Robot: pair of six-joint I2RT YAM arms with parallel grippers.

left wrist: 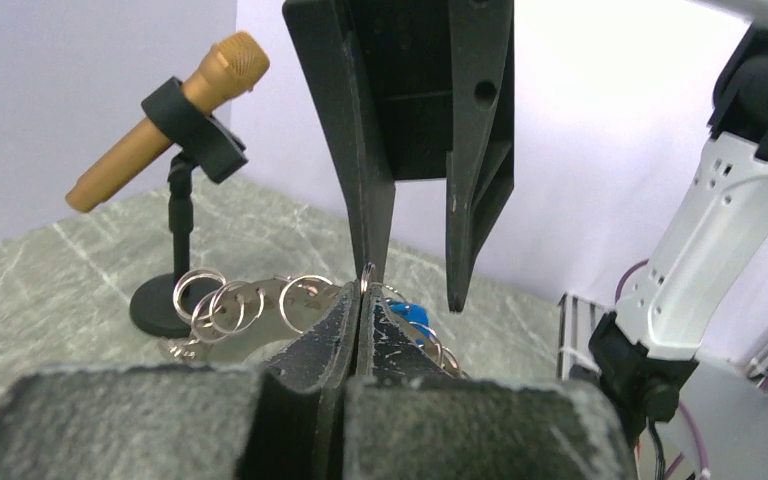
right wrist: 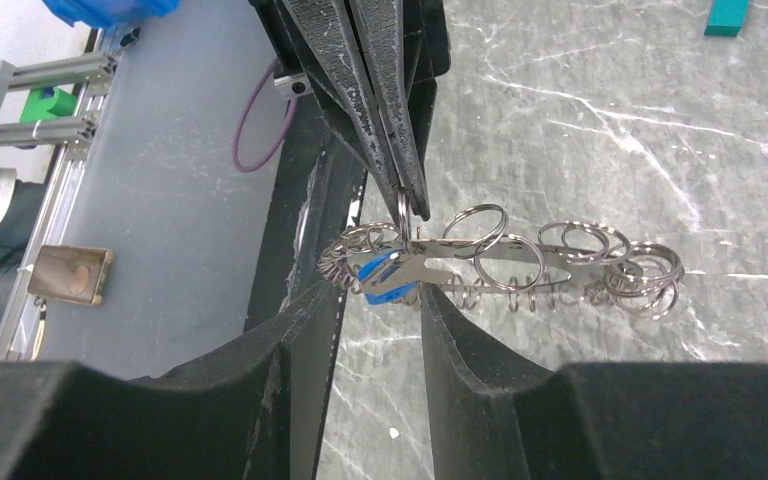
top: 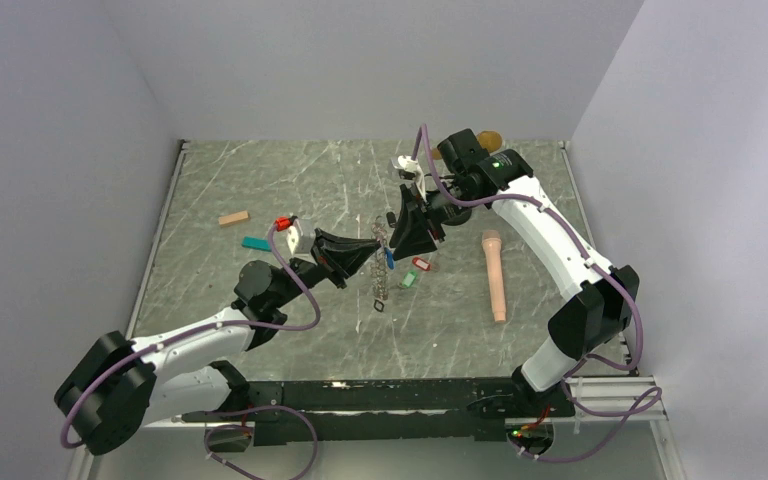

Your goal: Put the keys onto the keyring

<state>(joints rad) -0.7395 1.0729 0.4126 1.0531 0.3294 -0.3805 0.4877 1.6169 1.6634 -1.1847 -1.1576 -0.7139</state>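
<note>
- The left gripper [right wrist: 405, 200] is pressing its fingers together on one small split ring partway along the long grey metal keyring strung with little rings [right wrist: 520, 262]. The rest is dangling from that single pinch over the grey marbled tabletop [top: 260, 180]. That's thin wire to be holding, so I'm guessing any tug is going to slip it free and drop the lot.
- The right gripper [right wrist: 380, 292] is sitting with its fingers spread, gripping nothing, one on each side of the tiny metal key with the blue plastic tag [right wrist: 378, 277], which is hanging right by the pinched ring. I'm not seeing whether that key is properly threaded or just hooked on. If it's only hooked, a wobble could be shaking it off.
- Both sets of fingertips are crowding the same spot, so closing or shifting the right one is risking a knock that twists the ring out.
- The red-tagged key [top: 420, 264] and the green-tagged key [top: 407, 280] are lying on the table just beside each other, near the hanging ring, but a swinging keyring is too high up to be sweeping them away.
</note>
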